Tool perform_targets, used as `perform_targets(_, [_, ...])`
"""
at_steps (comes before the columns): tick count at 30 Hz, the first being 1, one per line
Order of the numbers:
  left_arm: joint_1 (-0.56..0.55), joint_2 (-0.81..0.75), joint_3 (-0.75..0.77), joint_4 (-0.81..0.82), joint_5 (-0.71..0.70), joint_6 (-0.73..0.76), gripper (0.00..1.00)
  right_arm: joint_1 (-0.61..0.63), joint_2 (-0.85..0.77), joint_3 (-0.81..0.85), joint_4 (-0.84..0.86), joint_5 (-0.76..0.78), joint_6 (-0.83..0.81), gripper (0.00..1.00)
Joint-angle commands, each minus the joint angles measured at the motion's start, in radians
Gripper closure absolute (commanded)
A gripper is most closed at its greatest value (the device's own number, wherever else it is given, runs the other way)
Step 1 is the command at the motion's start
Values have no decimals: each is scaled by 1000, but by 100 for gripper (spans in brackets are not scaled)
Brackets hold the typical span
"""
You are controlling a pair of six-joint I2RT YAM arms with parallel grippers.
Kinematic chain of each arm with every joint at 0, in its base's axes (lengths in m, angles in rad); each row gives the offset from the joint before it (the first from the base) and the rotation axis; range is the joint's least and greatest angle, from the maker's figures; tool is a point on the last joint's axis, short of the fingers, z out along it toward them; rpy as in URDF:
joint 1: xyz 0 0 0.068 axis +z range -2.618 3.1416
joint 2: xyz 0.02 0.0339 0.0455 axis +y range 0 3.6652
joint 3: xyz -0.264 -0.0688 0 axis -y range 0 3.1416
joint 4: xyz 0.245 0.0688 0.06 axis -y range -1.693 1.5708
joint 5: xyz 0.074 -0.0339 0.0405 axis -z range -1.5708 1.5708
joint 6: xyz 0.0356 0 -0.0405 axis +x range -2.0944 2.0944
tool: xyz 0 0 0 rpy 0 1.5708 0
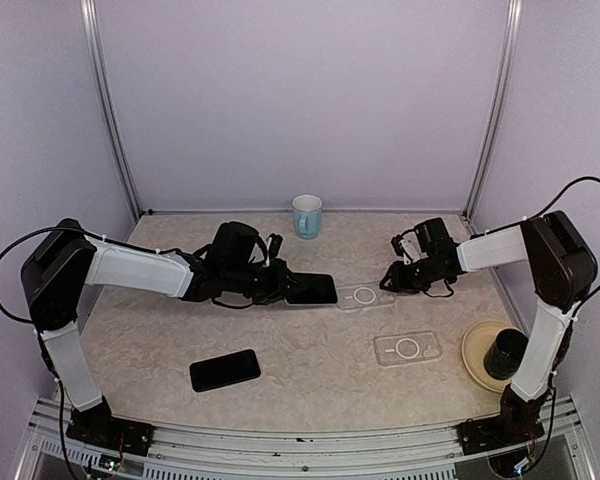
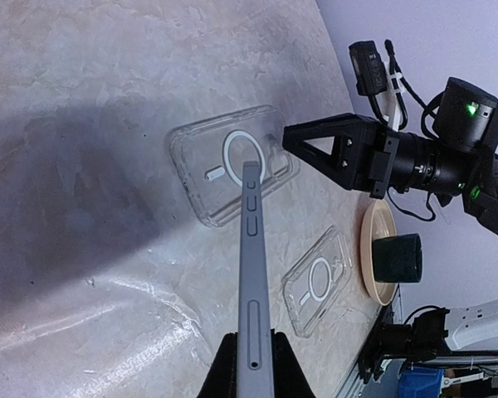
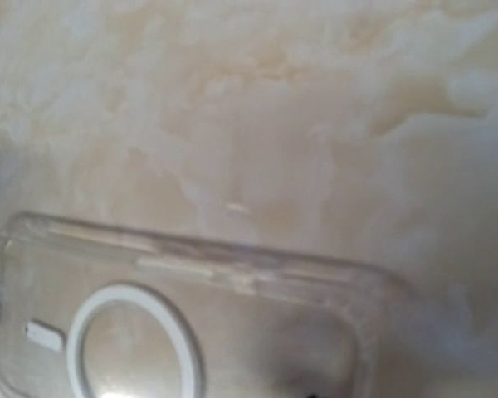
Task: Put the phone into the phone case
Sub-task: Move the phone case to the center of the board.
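The left hand [image 1: 280, 287] is clamped on one end of the slim, dark, grey-edged phone [image 1: 312, 289], its free end reaching the clear plastic phone case [image 1: 361, 296] lying on the tabletop [image 1: 310, 345]. The phone is likely rigid, slick and breakable, so it is best held by its long edges. The right hand [image 1: 392, 277] hovers at the case; its state cannot be told. A beige saucer [image 1: 475, 340] holds a black cup [image 1: 505, 352].

Soft even light; blurry right-wrist close-up of phone case [image 3: 232, 315].

Black slab phone [image 1: 311, 289] clamped between the left fingers [image 2: 222, 371]; clear plastic case [image 1: 360, 296] on the table.
The phone juts out past those fingers, roughly level, with its grey buttoned edge showing. The white-ringed case lies flat just beside the right fingertips [image 2: 295, 137].
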Motion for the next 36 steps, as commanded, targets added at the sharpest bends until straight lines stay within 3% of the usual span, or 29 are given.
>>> perform_targets(1, [5, -50, 1, 41, 12, 6, 100, 8, -54, 1, -3, 62, -9, 70])
perform_targets(23, [10, -52, -22, 58, 30, 11, 100, 7, -7, 8, -11, 113, -20, 68])
perform_targets(36, [14, -59, -31, 64, 31, 7, 100, 7, 47, 5, 8, 35, -32, 81])
